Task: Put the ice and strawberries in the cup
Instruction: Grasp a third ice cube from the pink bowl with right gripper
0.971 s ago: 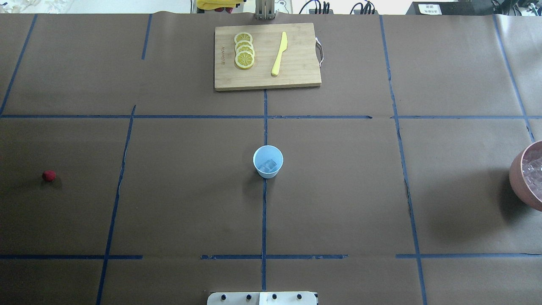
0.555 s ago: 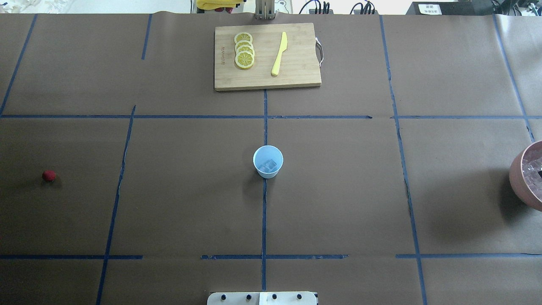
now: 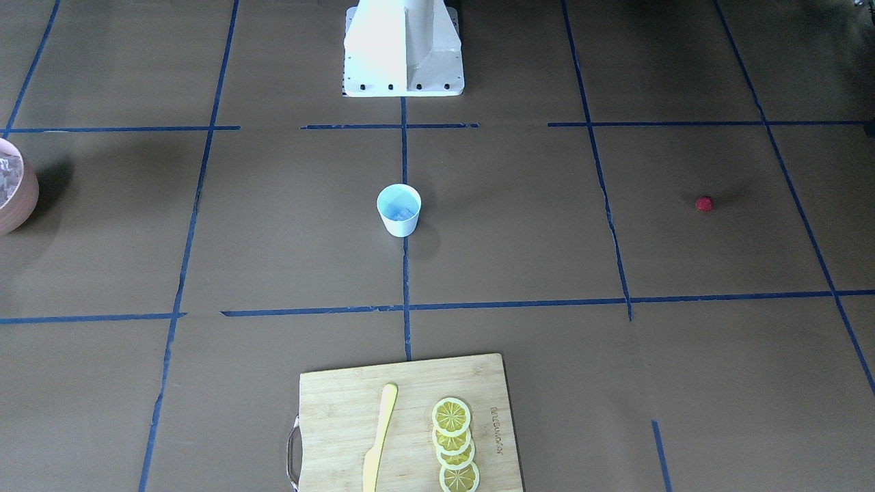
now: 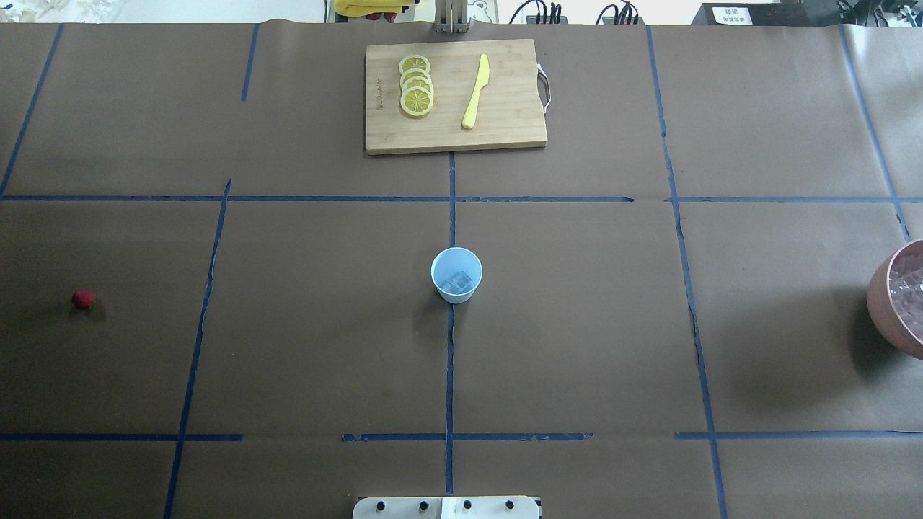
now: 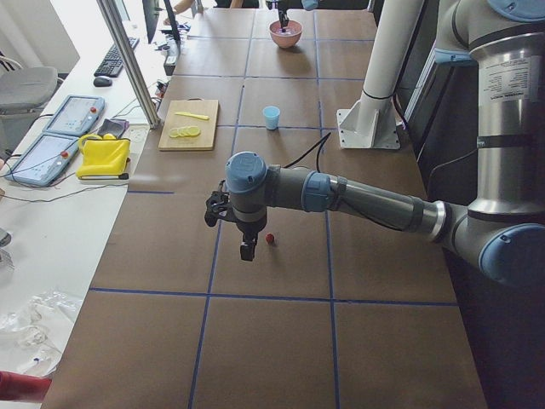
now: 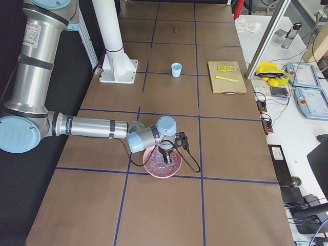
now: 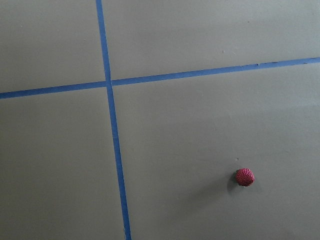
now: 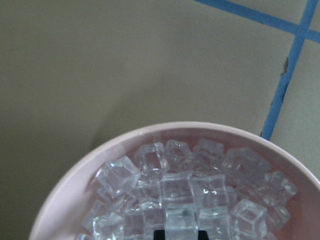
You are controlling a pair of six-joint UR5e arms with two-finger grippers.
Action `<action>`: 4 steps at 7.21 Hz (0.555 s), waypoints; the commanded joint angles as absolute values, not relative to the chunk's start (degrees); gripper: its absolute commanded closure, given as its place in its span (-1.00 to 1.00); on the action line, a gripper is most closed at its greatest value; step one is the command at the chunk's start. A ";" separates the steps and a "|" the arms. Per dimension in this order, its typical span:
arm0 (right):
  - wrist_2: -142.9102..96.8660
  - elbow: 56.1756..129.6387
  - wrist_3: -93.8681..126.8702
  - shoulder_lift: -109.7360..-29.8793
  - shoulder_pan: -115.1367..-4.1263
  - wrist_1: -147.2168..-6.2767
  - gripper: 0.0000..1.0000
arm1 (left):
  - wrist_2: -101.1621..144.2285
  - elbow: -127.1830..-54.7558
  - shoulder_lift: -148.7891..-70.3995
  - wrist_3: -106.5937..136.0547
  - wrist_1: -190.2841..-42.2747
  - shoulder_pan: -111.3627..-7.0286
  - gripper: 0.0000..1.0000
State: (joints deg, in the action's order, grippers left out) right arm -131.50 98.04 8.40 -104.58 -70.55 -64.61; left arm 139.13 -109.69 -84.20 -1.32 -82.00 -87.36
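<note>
1. The strawberry, a small red berry, lies on the bare tabletop near its left edge, well apart from everything else.
2. The left fingers hang pointing down just beside the strawberry, on the side nearer the tabletop's left end. Only the side view shows them, so I cannot tell whether they are spread or closed. The left wrist view shows the berry alone on the brown paper.
3. The cup stands upright at the middle of the tabletop on a blue tape line, with a few ice cubes inside.
4. Beyond the cup, at the middle of the far edge, lies a wooden cutting board. It carries a row of overlapping lemon slices and a yellow knife to their right.
5. A pink bowl sits at the right edge, heaped with ice cubes.
6. The right fingers point down over the bowl, in or just above the ice. I cannot tell whether they are spread, closed or gripping anything.
</note>
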 commanded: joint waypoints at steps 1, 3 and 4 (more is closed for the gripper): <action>-134.11 104.46 10.27 -104.41 -72.06 -65.64 1.00 | 139.13 -109.86 -84.20 -1.32 -82.00 -87.36 -1.00; -135.52 112.82 29.59 -100.57 -70.77 -69.34 1.00 | 139.13 -110.13 -84.11 -1.32 -81.91 -87.36 -1.00; -136.75 114.77 43.19 -96.46 -67.36 -68.91 1.00 | 139.22 -110.13 -84.11 -1.32 -81.91 -87.36 -1.00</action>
State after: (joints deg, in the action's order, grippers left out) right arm -135.37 111.58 28.72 -100.40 -70.24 -68.62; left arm 139.17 -110.08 -84.14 -1.32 -81.93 -87.36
